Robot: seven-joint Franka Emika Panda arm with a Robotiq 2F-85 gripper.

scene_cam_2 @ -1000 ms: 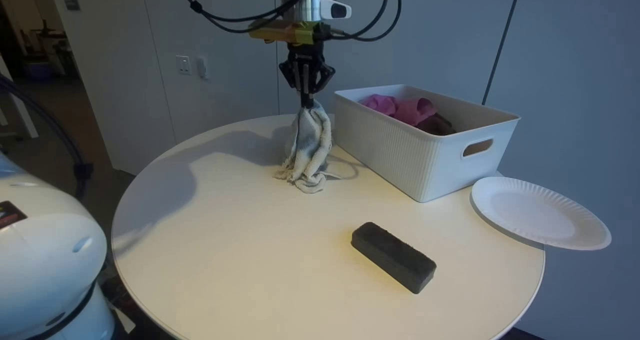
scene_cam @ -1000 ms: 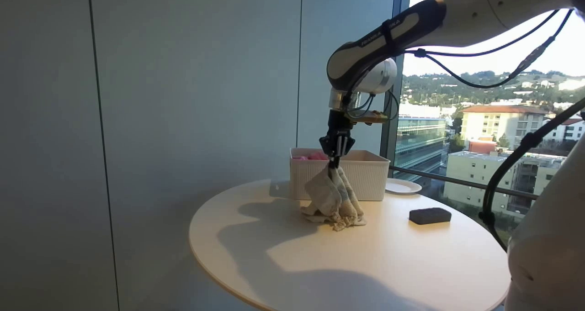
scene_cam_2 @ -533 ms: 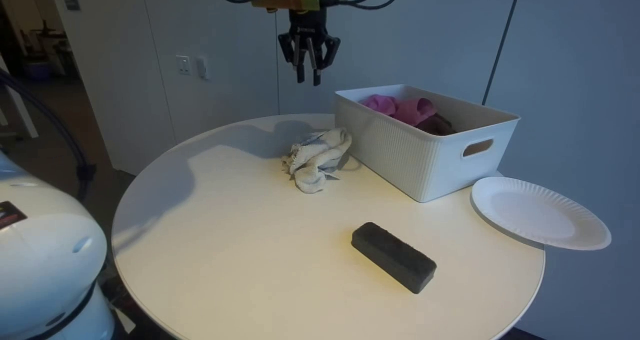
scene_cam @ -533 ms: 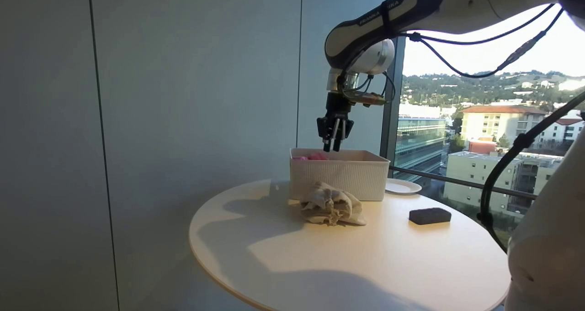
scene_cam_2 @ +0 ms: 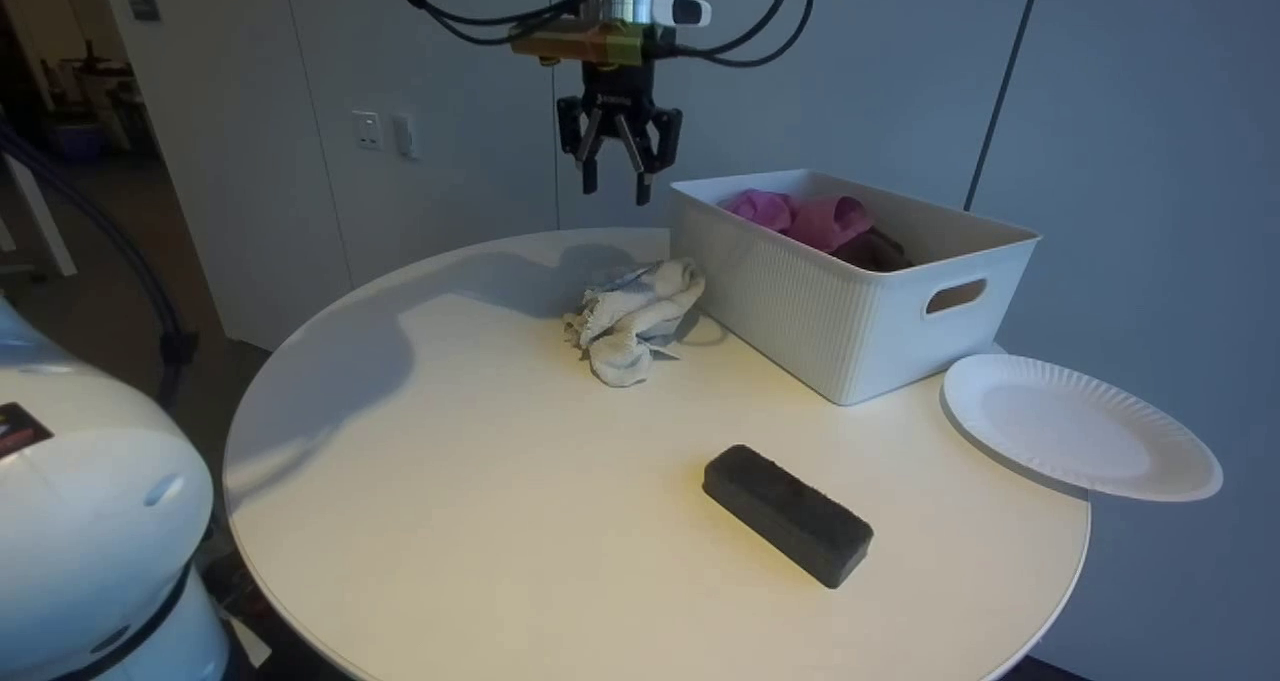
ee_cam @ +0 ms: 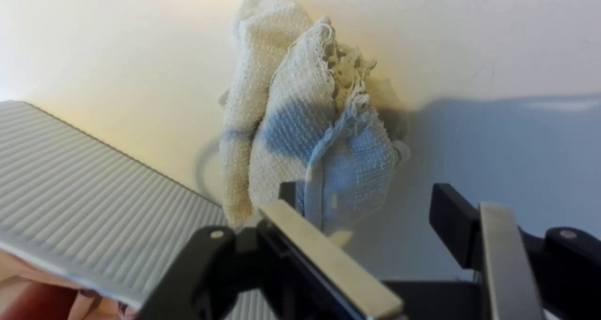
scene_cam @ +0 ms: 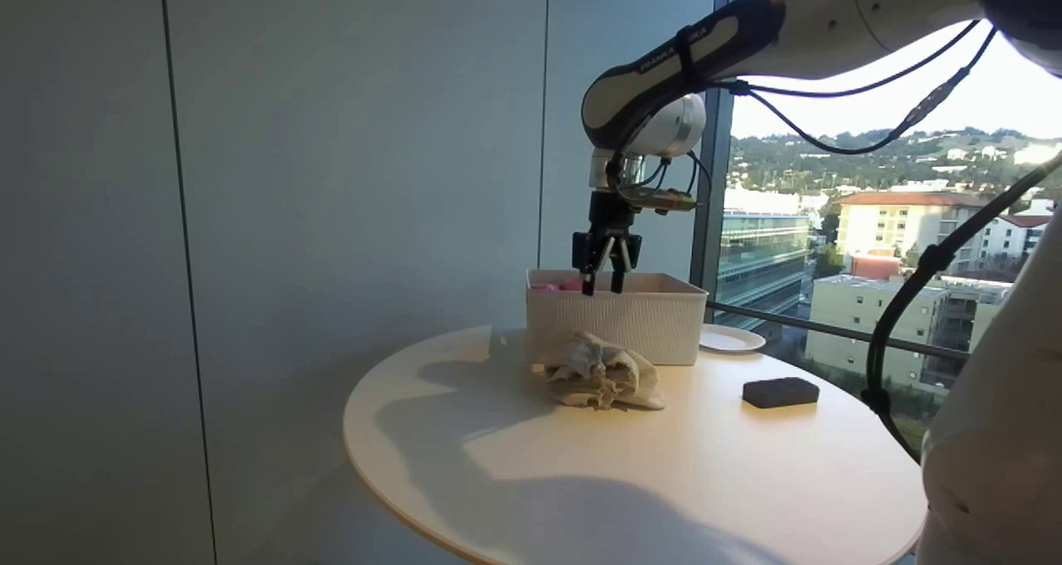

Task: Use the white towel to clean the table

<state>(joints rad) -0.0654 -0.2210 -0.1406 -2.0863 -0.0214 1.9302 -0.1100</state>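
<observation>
Towel [scene_cam_2: 638,316] of off-white woven cloth with blue-grey patches lies crumpled at twelve o'clock on the round pale tabletop [scene_cam_2: 480,521] in an exterior view. From it, a ribbed white plastic bin [scene_cam_2: 780,311] holding a crumpled pink item [scene_cam_2: 825,222] crowds three o'clock, just beside; a black oblong block [scene_cam_2: 786,514] lies well apart at five; a white fluted plate [scene_cam_2: 1072,428], jutting past the tabletop's edge, sits between three and four. The black two-fingered tool [scene_cam_2: 616,190] hangs above the towel, apart from it, fingers [ee_cam: 453,222] spread wide.
</observation>
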